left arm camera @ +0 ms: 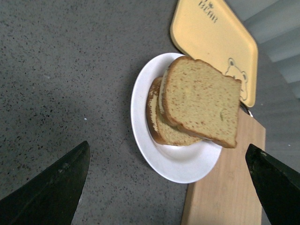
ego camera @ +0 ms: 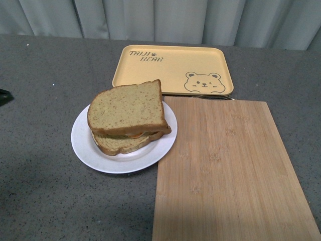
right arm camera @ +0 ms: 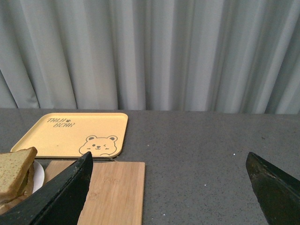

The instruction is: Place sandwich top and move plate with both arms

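Grey speckled tabletop (ego camera: 40,191) runs back to a pale grey pleated curtain (ego camera: 150,20), and everything you are working with sits in the middle of it.

Your round white shallow plate (ego camera: 85,145) rests on the table, left of a pale bamboo cutting board (ego camera: 230,170). The plate's right rim meets the board's left edge. Behind both lies a rectangular yellow tray with a bear print (ego camera: 165,65), close to the plate and the board. Whether it touches either cannot be told.

The sandwich top (ego camera: 128,108), a squarish tan-green wholemeal slice with a brown crust, lies on the plate on top of a matching lower slice (ego camera: 118,144). It is skewed, so the lower slice pokes out at the near side. It also tilts a little, its far corner raised. A thin orange sliver shows between the two slices, but you cannot make out what it is.

Your left gripper (left arm camera: 167,145) is spread wide and grips nothing. Its flat black fingers (left arm camera: 51,187) show at either side of the left wrist view, which looks down on the plate and sandwich, clear of both.

Your right gripper (right arm camera: 168,153) is spread just as wide and is also empty. It faces across the table toward the curtain, with the tray, the board's far corner and a bit of the sandwich off to one side of its view.
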You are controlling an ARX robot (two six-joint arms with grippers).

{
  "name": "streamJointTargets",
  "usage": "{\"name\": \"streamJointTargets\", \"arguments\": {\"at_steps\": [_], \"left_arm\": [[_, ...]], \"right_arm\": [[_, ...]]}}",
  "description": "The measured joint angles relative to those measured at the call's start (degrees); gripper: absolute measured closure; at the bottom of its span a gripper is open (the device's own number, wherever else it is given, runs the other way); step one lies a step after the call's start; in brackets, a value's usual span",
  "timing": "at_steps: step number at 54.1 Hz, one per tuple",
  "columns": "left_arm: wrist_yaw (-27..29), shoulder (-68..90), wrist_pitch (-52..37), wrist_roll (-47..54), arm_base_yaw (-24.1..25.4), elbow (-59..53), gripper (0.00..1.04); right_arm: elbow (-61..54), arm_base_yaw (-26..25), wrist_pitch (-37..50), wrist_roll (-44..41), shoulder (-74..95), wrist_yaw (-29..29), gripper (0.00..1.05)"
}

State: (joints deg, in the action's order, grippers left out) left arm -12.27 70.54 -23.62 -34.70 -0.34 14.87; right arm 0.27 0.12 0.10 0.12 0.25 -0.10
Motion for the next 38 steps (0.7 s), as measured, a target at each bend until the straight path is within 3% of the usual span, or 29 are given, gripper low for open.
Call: {"name": "streamJointTargets", "arguments": {"at_steps": [4, 12, 38], "left_arm": [[-1.0, 13.4, -5.3, -3.2, -1.3, 4.2, 0.07], [-2.2, 24.9, -7.6, -6.4, -2.3, 8.9, 0.07], [-10.4, 39.2, -11.3, -12.0, -5.0, 13.6, 0.07]], "right_arm": [[0.0, 0.0, 0.0, 0.0, 0.0, 0.0, 0.09], [0.0, 0.0, 0.0, 0.0, 0.0, 0.0, 0.09], [0.0, 0.0, 0.0, 0.0, 0.0, 0.0, 0.09]]}}
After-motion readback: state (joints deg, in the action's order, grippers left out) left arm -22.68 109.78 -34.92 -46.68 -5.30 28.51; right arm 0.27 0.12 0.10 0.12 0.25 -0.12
